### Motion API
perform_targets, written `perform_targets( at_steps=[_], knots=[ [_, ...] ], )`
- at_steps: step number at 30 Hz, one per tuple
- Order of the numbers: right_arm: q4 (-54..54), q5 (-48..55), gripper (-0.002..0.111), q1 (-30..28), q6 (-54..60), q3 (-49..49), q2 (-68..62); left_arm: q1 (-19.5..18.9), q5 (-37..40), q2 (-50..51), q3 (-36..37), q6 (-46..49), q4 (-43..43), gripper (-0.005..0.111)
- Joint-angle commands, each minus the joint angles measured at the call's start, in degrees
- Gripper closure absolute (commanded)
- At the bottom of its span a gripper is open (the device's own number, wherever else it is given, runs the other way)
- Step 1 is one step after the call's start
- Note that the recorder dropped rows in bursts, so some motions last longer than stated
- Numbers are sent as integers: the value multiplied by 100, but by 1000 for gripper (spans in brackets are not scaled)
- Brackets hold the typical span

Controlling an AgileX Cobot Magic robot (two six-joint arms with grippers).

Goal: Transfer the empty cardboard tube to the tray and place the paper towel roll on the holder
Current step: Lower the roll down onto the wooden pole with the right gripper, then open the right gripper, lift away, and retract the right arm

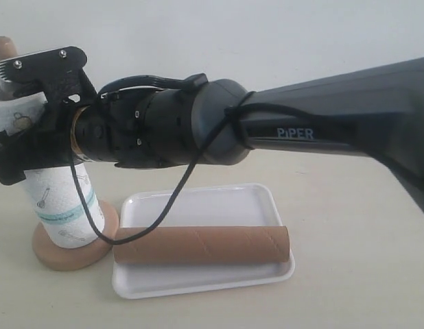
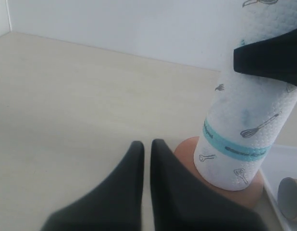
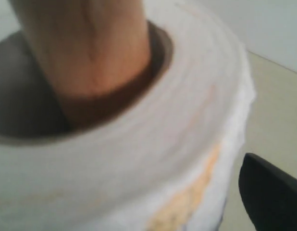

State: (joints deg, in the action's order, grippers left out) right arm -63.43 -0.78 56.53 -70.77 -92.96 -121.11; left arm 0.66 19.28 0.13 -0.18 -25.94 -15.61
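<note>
The dark grey right arm [image 1: 322,130], marked PIPER, reaches across above the tray from the right of the exterior view to the stand on the tray's left. The pale beige table [image 1: 363,274] carries everything, with a plain white wall [image 1: 232,34] behind it. The shallow white tray [image 1: 198,205] lies flat near the middle of the table. The paper towel roll [image 1: 61,199] stands upright just left of the tray, threaded onto the holder [image 1: 54,257]. The roll's lower end is down at the round disc base, which sits close against the tray's left edge. The rounded top of the post pokes out above the roll, and the right wrist view shows the post standing inside the roll's core. The empty cardboard tube [image 1: 202,245] lies on its side in the tray's front half, running the tray's length, with its right end reaching the rim. The right gripper [image 1: 13,116] straddles the upper part of the roll with its jaws spread wide. One black finger [image 2: 268,57] lies against the paper, but the jaws are not squeezing the roll. The left gripper [image 2: 147,149] hangs over bare table on the far side of the holder from the tray. Its jaws are drawn almost together with only a thin slit between them, and they hold nothing. A thin black cable [image 1: 167,205] loops down from the right arm's wrist over the tray's left end.
</note>
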Motion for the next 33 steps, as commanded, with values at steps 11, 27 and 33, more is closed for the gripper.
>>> perform_targets(
  at_steps=[11, 27, 33],
  knots=[
    [-21, 162, 4, 4, 625, -19, 1404, -15, -26, -13, 18, 27, -11, 102],
    [662, 2613, 4, 15, 2410, -19, 2861, -15, -26, -13, 18, 27, -11, 102],
    [1308, 3932, 4, 15, 3756, -19, 2986, -15, -26, -13, 18, 27, -11, 102]
  ],
)
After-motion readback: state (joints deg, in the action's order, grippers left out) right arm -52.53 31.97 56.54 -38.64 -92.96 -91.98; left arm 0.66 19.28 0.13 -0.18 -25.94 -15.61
